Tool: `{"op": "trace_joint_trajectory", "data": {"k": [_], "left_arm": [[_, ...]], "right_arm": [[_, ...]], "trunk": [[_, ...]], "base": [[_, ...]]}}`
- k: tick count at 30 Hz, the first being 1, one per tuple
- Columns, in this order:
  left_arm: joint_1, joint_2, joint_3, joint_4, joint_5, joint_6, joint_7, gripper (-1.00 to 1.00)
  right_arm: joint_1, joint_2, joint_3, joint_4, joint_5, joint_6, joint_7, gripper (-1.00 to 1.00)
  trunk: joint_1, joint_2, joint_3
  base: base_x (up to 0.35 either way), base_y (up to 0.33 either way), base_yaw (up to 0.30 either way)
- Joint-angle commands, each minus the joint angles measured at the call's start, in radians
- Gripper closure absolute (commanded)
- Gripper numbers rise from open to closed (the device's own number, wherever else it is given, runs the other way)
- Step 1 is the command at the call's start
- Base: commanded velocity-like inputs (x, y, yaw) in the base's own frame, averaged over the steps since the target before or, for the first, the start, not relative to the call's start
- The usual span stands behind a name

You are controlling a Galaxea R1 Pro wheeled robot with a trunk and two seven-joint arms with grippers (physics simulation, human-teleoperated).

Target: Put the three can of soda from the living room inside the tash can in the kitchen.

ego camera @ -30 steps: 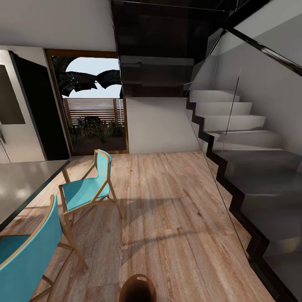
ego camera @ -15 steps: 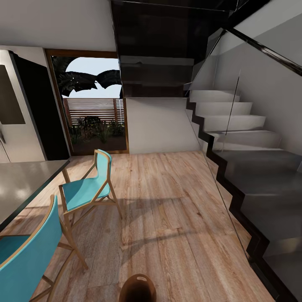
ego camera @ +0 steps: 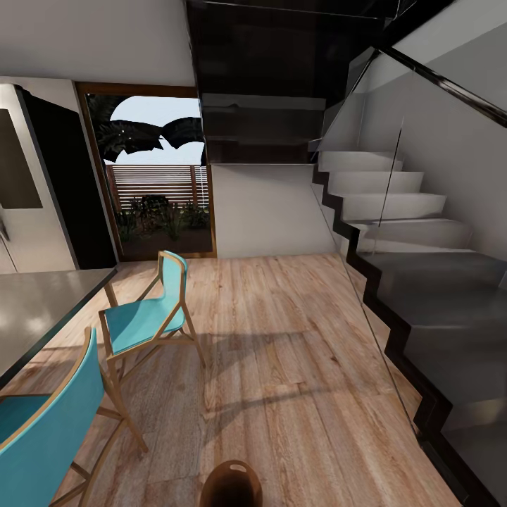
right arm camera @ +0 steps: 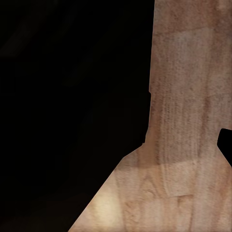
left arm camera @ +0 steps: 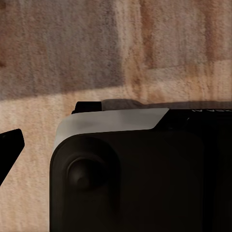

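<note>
The tash can [ego camera: 231,484], a small round brown bin with a slot near its rim, stands on the wood floor at the head view's lower edge, just ahead of me. The cans of soda are out of view. In the left wrist view one dark fingertip [left arm camera: 10,145] shows at the picture's edge over the floor, beside a dark part of my own body [left arm camera: 130,179]. The right wrist view has a dark fingertip [right arm camera: 226,146] at its edge over bare floorboards. Nothing is between the fingers in either view.
A steel fridge [ego camera: 28,197] stands at far left. A grey table [ego camera: 35,310] and two teal chairs [ego camera: 144,317] [ego camera: 42,429] fill the left side. A glass-railed staircase [ego camera: 422,282] runs up the right. A wood-framed glass door [ego camera: 158,190] is straight ahead across open floor [ego camera: 282,352].
</note>
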Motion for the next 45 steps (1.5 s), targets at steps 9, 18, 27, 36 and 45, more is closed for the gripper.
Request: {"op": "trace_joint_trajectory", "data": {"k": [9, 18, 27, 36, 45], "left_arm": [[0.0, 0.0, 0.0, 0.0, 0.0, 0.0, 0.0, -1.0], [0.0, 0.0, 0.0, 0.0, 0.0, 0.0, 0.0, -1.0], [0.0, 0.0, 0.0, 0.0, 0.0, 0.0, 0.0, -1.0], [0.0, 0.0, 0.0, 0.0, 0.0, 0.0, 0.0, -1.0], [0.0, 0.0, 0.0, 0.0, 0.0, 0.0, 0.0, -1.0]], "right_arm": [[0.0, 0.0, 0.0, 0.0, 0.0, 0.0, 0.0, -1.0], [0.0, 0.0, 0.0, 0.0, 0.0, 0.0, 0.0, -1.0], [0.0, 0.0, 0.0, 0.0, 0.0, 0.0, 0.0, -1.0], [0.0, 0.0, 0.0, 0.0, 0.0, 0.0, 0.0, -1.0], [0.0, 0.0, 0.0, 0.0, 0.0, 0.0, 0.0, -1.0]], "trunk": [[0.0, 0.0, 0.0], [0.0, 0.0, 0.0], [0.0, 0.0, 0.0], [0.0, 0.0, 0.0], [0.0, 0.0, 0.0]], "base": [[0.0, 0.0, 0.0], [0.0, 0.0, 0.0], [0.0, 0.0, 0.0], [0.0, 0.0, 0.0], [0.0, 0.0, 0.0]]}}
